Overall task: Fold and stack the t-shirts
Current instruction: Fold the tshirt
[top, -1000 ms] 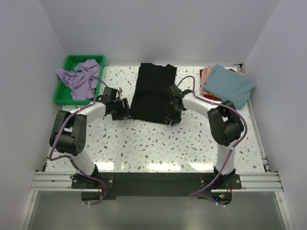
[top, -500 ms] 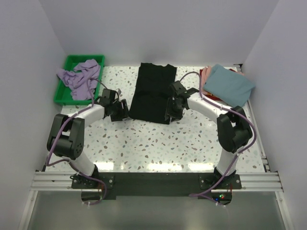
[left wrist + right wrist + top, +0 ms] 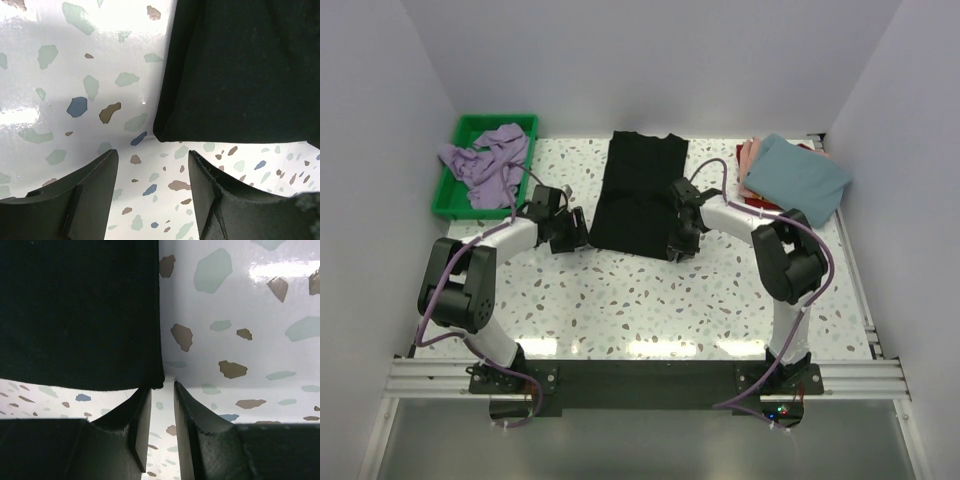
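The black t-shirt (image 3: 638, 195) lies flat as a long folded strip in the middle of the table. My left gripper (image 3: 576, 232) is open and empty beside its near left corner; in the left wrist view the shirt (image 3: 240, 70) ends just beyond the gripper (image 3: 152, 172). My right gripper (image 3: 678, 244) is at the near right corner. In the right wrist view its jaws (image 3: 161, 390) stand a narrow gap apart with the shirt's corner (image 3: 80, 310) between their tips, touching the left fingertip. The lavender t-shirt (image 3: 488, 160) lies crumpled in the tray.
The green tray (image 3: 448, 196) stands at the back left. At the back right is a folded stack: the teal-blue t-shirt (image 3: 798, 177) on top, the pink one (image 3: 747, 155) and a dark red edge (image 3: 758, 204) showing under it. White walls enclose the table.
My right gripper lifted away toward the far side half a second ago and has come back down to the shirt's near right corner. The left gripper has barely moved.
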### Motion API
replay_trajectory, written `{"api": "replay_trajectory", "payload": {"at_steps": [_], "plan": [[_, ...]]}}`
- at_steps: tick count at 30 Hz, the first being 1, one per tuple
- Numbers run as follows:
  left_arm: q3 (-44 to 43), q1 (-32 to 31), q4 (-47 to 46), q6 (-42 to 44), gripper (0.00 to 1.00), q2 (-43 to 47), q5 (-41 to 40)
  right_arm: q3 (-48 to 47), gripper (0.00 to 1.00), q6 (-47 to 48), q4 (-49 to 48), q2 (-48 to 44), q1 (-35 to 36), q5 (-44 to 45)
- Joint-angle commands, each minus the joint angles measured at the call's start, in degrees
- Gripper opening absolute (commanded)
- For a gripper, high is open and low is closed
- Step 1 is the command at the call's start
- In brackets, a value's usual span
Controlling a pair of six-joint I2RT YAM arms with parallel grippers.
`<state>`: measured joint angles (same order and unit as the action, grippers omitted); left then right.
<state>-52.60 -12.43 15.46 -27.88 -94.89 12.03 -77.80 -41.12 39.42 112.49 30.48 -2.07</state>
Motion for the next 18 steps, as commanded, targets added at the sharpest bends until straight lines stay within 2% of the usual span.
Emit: {"api": "replay_trajectory", "payload": {"at_steps": [1,6,10,14,18], "plan": [[-0.5,0.2,-1.2,0.7,0.63,2.4,-0.6,-1.5,0.28,1.1,-1.6,0.7,-0.7,1.9],[-1.3,0.2,-1.0,0.6,0.63,2.4,-0.7,-1.8,0.27,1.7,-0.3,0.1,-0.7,-0.3],[-1.3,0.2,-1.1,0.5,0.63,1.8,-0.6,-2.2,0.32,1.2,2.6,-2.4,-0.6,-2.7],[-1.3,0.2,-1.1,0.5,0.63,1.6,-0.6,-2.6,0.35,0.6,3.6,-5.3,-0.7,-1.5],[-1.5,0.1,-1.2,0.5,0.63,1.2,-0.5,-4.9,0.36,0.2,3.5,-4.5,-1.3,-1.2]]}}
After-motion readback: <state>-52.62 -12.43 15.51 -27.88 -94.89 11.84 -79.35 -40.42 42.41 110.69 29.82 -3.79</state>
